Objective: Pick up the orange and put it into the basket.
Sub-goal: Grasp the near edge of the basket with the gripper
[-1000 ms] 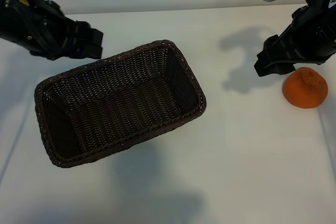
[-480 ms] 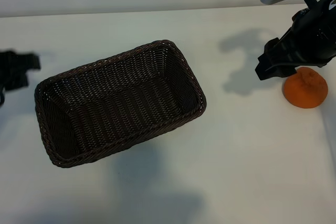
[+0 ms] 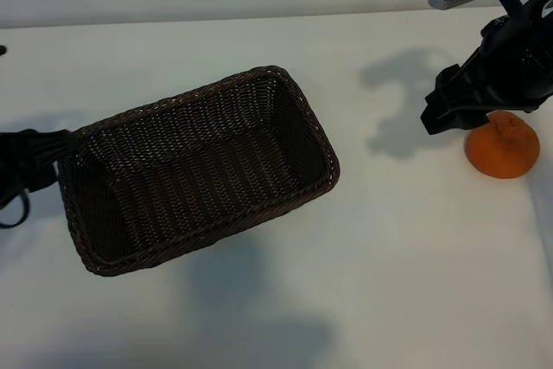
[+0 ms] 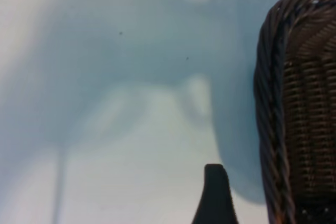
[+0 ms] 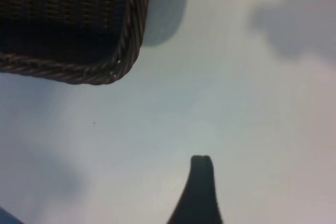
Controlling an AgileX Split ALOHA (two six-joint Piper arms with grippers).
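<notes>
Table point(image 3: 285, 300): it is lying white under everything.
Basket point(image 3: 195, 168): it is sitting mid-table, slanted, holding nothing.
My right pincer point(image 3: 451, 110): I am hovering released, beside the orange, gripping nothing.
My left pincer point(image 3: 34, 162): I am moving released at the basket's left end.
Orange point(image 3: 503, 145): it is resting on the table's right side, well apart from the basket.

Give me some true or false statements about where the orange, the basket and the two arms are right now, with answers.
1. The orange lies inside the basket. False: it sits on the table, off to the basket's right.
2. The basket holds nothing. True.
3. The right gripper is by the orange, holding nothing. True.
4. The left gripper grips the orange. False: it is at the basket's left end, far from it.
5. The basket is tipped on its side. False: it stands upright.
</notes>
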